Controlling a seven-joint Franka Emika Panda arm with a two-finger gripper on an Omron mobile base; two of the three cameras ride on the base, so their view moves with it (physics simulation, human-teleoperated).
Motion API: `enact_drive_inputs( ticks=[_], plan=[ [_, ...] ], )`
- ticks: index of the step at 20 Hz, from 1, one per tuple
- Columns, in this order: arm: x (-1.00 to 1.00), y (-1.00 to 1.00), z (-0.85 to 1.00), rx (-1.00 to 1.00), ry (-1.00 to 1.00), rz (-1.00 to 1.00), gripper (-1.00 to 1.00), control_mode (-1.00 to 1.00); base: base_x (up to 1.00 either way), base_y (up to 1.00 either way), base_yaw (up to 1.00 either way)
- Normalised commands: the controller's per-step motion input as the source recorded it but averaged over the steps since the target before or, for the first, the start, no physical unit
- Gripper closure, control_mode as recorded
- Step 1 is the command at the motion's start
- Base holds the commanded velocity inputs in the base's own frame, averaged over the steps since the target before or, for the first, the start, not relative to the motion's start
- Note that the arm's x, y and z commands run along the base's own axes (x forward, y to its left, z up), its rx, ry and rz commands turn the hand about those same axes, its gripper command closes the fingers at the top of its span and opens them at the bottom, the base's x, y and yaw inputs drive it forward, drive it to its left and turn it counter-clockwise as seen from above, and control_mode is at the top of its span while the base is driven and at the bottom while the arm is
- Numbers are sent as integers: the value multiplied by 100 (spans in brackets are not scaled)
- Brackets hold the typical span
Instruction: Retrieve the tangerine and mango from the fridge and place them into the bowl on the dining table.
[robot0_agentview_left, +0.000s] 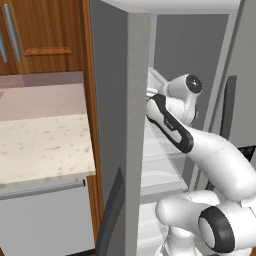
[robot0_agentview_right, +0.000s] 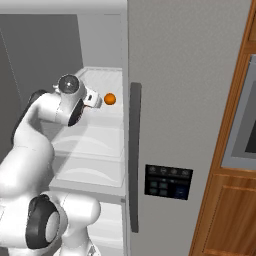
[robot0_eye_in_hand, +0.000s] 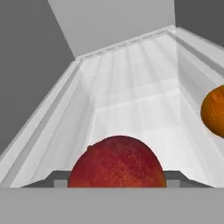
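Observation:
The fridge (robot0_agentview_right: 190, 100) stands open, and my arm reaches in over a white shelf (robot0_eye_in_hand: 131, 100). A red mango (robot0_eye_in_hand: 117, 164) lies on that shelf, filling the gap between my dark fingertips (robot0_eye_in_hand: 59, 178). My gripper (robot0_eye_in_hand: 117, 180) is shut on it. An orange tangerine (robot0_eye_in_hand: 214, 111) rests on the same shelf to the right; it is the tangerine (robot0_agentview_right: 109, 99) just beyond my gripper (robot0_agentview_right: 96, 101). The bowl and dining table are out of view.
The fridge's left door (robot0_agentview_left: 125, 125) stands edge-on close beside my arm. A beige counter (robot0_agentview_left: 45, 145) over a white appliance lies to the left, under wooden cabinets (robot0_agentview_left: 45, 35). The right door carries a dark handle (robot0_agentview_right: 134, 155) and a control panel (robot0_agentview_right: 167, 182).

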Motion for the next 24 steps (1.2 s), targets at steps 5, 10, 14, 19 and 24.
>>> enact_drive_inputs(
  ticks=[5,10,14,19,24],
  plan=[
    [-100,-25,70,4,-4,0,100,-100,0,0,0],
    [-100,-1,27,-6,12,0,100,-100,0,0,0],
    [-100,-13,-1,-13,21,0,100,-100,0,0,0],
    [-72,-30,-41,-5,10,0,100,-100,0,0,0],
    [-32,-12,-46,0,0,0,100,-100,0,0,0]
  ],
)
